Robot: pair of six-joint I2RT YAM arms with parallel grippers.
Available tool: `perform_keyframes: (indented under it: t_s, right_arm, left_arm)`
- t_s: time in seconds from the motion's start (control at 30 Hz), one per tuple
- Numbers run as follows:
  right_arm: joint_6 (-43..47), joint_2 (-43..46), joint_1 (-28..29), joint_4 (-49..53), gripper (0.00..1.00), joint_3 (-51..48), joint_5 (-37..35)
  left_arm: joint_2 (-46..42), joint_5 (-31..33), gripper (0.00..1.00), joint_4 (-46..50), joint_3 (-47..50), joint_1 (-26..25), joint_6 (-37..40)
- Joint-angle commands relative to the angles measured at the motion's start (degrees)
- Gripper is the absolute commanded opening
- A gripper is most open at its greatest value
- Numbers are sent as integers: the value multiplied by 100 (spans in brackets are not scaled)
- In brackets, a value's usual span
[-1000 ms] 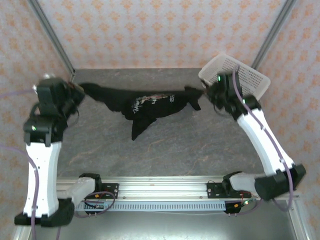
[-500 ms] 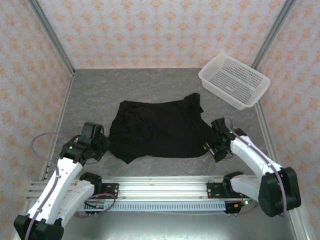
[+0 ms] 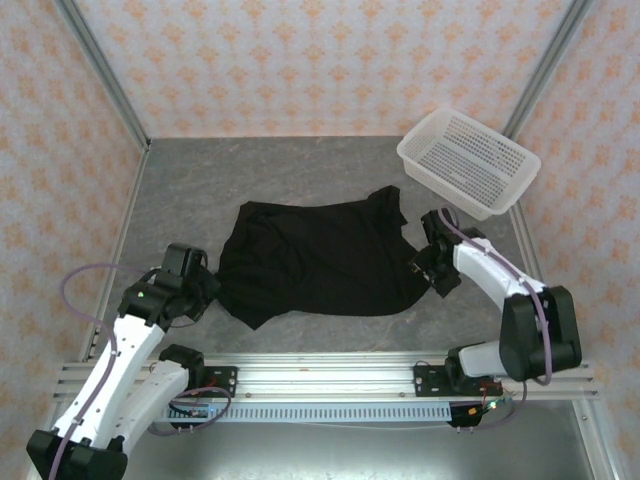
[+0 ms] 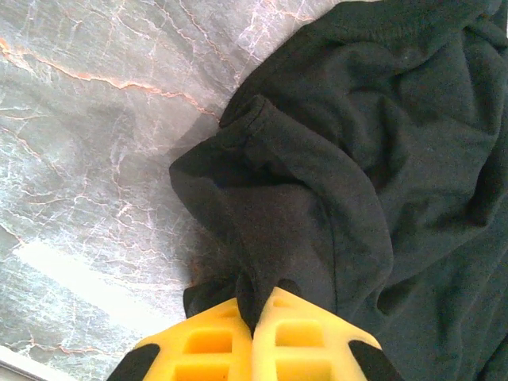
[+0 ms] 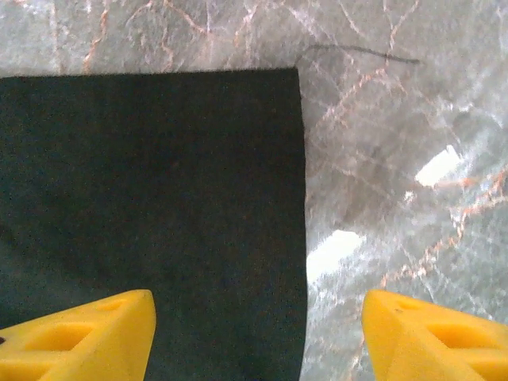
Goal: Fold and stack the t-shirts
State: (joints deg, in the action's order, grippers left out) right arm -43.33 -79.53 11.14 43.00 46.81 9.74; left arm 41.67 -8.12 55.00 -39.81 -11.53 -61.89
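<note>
1. Nearest the bases, the left gripper (image 4: 254, 305) is raised over the near left of the table (image 3: 300, 170). Its yellow fingers (image 4: 198, 349) are pressing together with a fold of the t-shirt (image 3: 320, 260) pinched between them, so it's clamping cloth
2. Over on the other side, the right gripper (image 5: 258, 309) is hanging with its fingers wide apart and gripping nothing. It's straddling the shirt's straight edge, right by a square corner
3. The t-shirt is lying mid-table between the two arms, plain black side up and mostly spread out. The right part is looking flat and smooth, while the left part is bunching into rolls and creases around the pinch
4. Handling-wise, I'm guessing it's going to be light and floppy with zero stiffness, sagging wherever nothing's holding it and dragging on the stone-look top rather than gliding. I'd be grabbing hems and corners, since a two-finger pinch can get under thin flat edges. I wouldn't be going for the lumpy middle, where you're catching several layers at once
5. Farthest back, the white basket (image 3: 470, 160) is sitting at the far right corner, near the shirt's far sleeve but not touching it
</note>
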Motion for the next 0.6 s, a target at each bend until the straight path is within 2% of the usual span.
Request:
perform_keyframes:
  t_s: [0.0, 0.17, 0.4, 0.47, 0.57]
  right_arm:
    - [773, -270, -117, -128, 69, 412, -369]
    - [1055, -1013, -332, 147, 69, 725, -324]
    - [1243, -1742, -430, -147, 67, 882, -112]
    - [1233, -1891, -432, -180, 60, 918, -173]
    - [1146, -1914, -428, -259, 33, 900, -148]
  left_arm:
    - [69, 249, 0, -7, -227, -20, 35]
    - [173, 277, 0, -92, -279, -24, 36]
    - [304, 267, 0, -186, -324, -15, 69]
    - [332, 267, 0, -205, -334, -25, 66]
    - [367, 284, 0, -243, -356, -25, 54]
